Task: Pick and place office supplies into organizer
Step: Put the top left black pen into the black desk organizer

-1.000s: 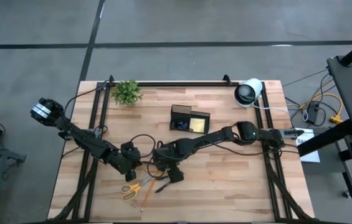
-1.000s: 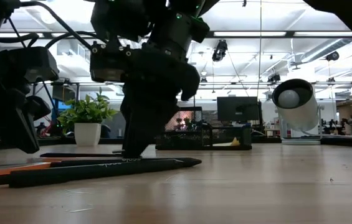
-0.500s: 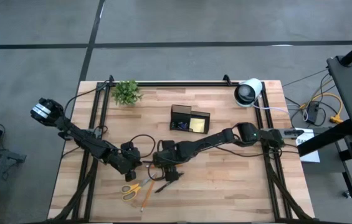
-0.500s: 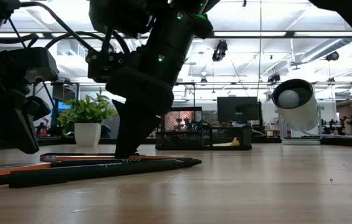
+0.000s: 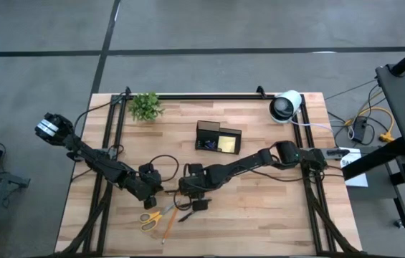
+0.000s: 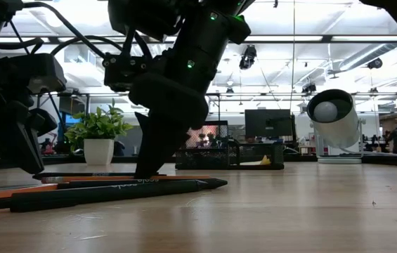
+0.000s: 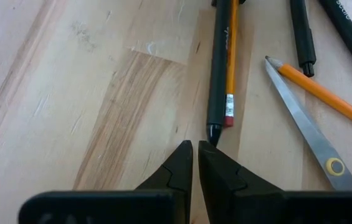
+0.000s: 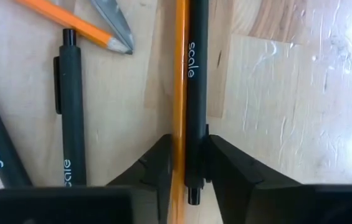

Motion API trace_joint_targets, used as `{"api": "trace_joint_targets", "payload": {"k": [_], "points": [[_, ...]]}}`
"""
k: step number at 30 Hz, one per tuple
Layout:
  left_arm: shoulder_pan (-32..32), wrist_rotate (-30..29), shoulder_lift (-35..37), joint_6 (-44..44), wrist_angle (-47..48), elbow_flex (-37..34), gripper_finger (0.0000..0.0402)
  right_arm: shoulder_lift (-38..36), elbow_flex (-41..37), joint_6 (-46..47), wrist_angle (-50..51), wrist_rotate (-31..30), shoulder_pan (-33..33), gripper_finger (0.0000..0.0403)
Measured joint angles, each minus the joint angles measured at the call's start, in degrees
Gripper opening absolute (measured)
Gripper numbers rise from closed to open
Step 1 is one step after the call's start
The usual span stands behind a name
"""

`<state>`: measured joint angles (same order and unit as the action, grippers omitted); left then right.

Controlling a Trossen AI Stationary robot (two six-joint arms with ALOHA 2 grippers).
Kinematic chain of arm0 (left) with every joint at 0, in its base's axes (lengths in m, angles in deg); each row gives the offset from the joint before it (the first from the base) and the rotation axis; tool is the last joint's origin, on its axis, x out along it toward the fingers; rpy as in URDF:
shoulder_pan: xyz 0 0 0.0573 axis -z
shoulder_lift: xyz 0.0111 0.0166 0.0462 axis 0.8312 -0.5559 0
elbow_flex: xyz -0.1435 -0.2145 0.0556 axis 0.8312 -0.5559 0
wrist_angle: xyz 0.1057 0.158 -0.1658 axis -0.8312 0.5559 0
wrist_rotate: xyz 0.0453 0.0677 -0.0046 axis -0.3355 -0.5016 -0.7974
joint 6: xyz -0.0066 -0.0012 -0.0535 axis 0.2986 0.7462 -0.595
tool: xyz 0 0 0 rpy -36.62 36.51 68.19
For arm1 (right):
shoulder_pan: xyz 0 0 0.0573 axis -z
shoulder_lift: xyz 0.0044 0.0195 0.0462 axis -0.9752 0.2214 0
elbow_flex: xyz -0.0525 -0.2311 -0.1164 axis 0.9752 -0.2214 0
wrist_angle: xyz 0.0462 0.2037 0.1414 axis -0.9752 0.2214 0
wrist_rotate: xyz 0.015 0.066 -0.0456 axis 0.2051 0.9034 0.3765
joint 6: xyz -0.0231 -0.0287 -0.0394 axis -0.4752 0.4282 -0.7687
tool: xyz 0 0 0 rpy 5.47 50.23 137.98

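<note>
A dark pen (image 8: 196, 93) and an orange pencil (image 8: 179, 74) lie side by side on the table, near its front middle. My right gripper (image 8: 188, 146) is down over them and shut on both; it also shows in the high view as the right gripper (image 5: 190, 195). My left gripper (image 7: 195, 146) is shut and low on the table, its tips at the same pen's pointed tip (image 7: 212, 132). The yellow-handled scissors (image 5: 152, 217), another pencil (image 8: 76, 25) and two more pens (image 8: 70, 106) lie close by. The black mesh organizer (image 5: 218, 137) stands toward the far middle. My right gripper pinches the pen and the pencil together between its two fingers, one finger (image 8: 160, 168) against the pencil and the other against the pen near its button end (image 8: 195, 180). The fingers come slanting down from above, one on each side. Both still lie flat on the table. My left gripper's shut tips stand right at the pen's tip; whether they touch it I cannot tell.
A small green plant (image 5: 145, 106) stands at the far left and a white-and-black lamp (image 5: 286, 106) at the far right. A yellow sticky pad sits in the organizer. Black frame rails run along the table's left and right sides. Bare wood lies right of the pens.
My right gripper has tipped: in the low view its upper body has swung toward the table's right, while its fingertips stay down at the pens. The pens and pencils lie where they were.
</note>
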<state>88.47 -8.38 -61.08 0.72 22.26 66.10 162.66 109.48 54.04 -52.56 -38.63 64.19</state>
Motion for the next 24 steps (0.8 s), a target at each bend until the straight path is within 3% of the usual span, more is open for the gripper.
{"api": "trace_joint_targets", "payload": {"k": [13, 18, 24], "points": [[0.0, -0.3, 0.2, 0.0, 0.3, 0.0, 0.0011, -1.7, -0.1, -3.2, 0.3, -3.5, 0.1, 0.0014], [0.0, -0.4, 1.4, 0.1, 1.5, 0.0, 0.0011, -3.2, 0.8, -2.3, 4.7, -5.0, 0.9, 0.0009], [0.0, -1.2, 4.7, 0.0, 5.1, 0.1, 0.0011, -7.0, 1.2, -3.0, 9.9, -11.5, 1.7, 0.0009]]}}
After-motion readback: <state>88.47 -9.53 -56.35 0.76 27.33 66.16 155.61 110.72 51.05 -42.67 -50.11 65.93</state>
